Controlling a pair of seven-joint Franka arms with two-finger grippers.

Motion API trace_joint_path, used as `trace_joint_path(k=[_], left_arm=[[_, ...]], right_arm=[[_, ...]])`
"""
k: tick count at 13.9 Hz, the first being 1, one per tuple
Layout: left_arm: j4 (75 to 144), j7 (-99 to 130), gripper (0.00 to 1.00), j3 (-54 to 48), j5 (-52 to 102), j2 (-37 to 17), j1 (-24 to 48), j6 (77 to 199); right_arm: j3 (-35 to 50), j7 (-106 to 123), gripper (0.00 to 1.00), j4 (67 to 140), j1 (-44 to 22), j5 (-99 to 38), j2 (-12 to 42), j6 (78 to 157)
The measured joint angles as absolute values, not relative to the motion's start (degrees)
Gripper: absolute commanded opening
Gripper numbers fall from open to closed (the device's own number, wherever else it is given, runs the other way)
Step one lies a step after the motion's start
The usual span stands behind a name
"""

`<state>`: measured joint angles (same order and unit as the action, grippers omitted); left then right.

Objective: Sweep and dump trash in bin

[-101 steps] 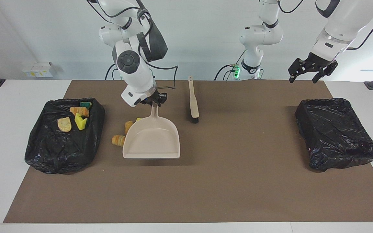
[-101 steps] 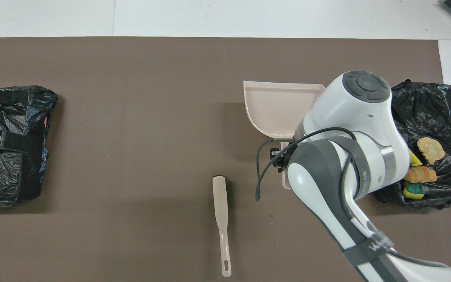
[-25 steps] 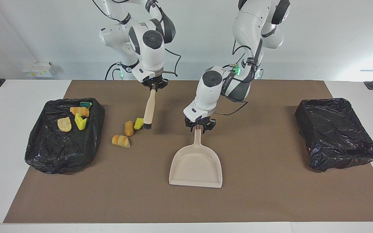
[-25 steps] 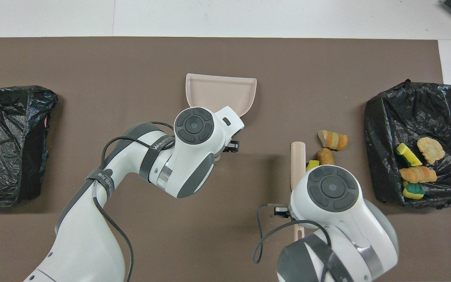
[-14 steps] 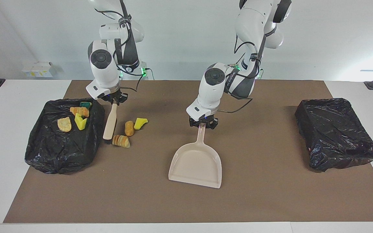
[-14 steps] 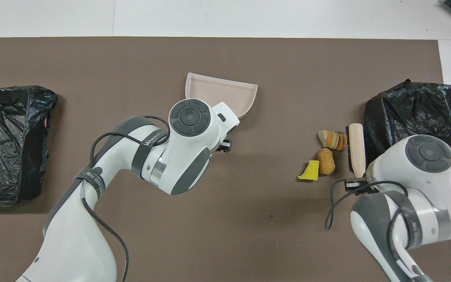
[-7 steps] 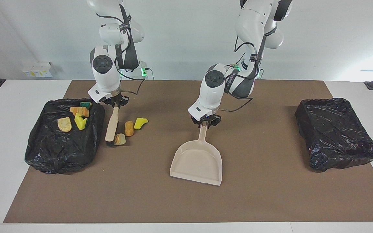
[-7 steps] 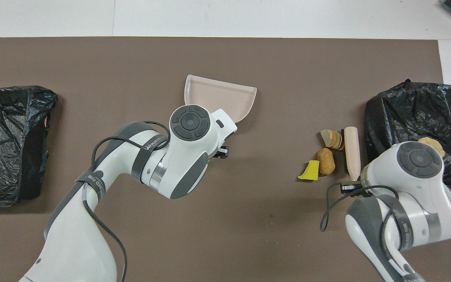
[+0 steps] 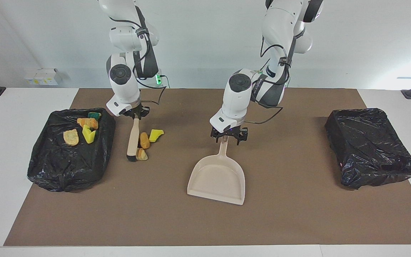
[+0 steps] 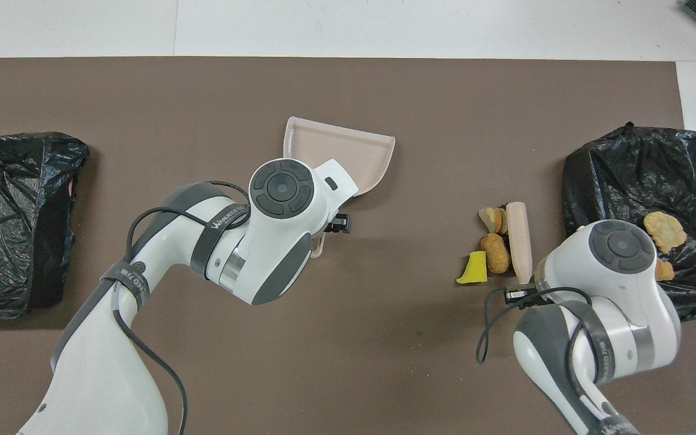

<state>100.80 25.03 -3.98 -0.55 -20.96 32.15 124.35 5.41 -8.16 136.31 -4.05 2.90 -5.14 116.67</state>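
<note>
The surface (image 9: 205,221) is covered by a matte brown mat with white margins.

Right gripper (image 9: 135,115): jaws pinch the handle end of the brush (image 9: 132,140), a smooth beige plastic stick with dark bristles at its lower end resting on the mat.

Trash: three pieces lie on the mat just beside the brush on the side toward the dustpan: a ridged orange-brown chunk (image 9: 142,154) at the bristles, a rounded bread-like chunk (image 9: 144,140), and a yellow sponge wedge (image 9: 155,135). Four further pieces (image 9: 82,128) lie inside the bin (image 9: 62,171) at the right arm's end, a tray lined with crinkled glossy black plastic film.

Left gripper (image 9: 229,136): jaws spread on either side of the dustpan handle tip. The dustpan (image 9: 217,177) is smooth beige plastic, a flat scoop with raised side walls, lying on the mat mid-surface.

A second black-lined bin (image 9: 371,148) stands at the left arm's end.

Lettering on the left arm's grey band (image 10: 227,217) is partly legible.
</note>
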Motion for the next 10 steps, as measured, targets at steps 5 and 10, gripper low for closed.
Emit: trace_joint_path(k=[5,10], left_arm=[[100.96,25.0,0.0,-4.43,-0.55,-20.99,32.18,124.32],[100.95,20.72,0.0,-4.18,-0.77,-20.96,31.93,124.27]], right_arm=[[5.45,-2.69,0.0,135.83,-6.54,-1.19,-5.16,113.76],[5.19,-2.5,0.0,129.9,-6.4,-1.35,-5.12,105.71]])
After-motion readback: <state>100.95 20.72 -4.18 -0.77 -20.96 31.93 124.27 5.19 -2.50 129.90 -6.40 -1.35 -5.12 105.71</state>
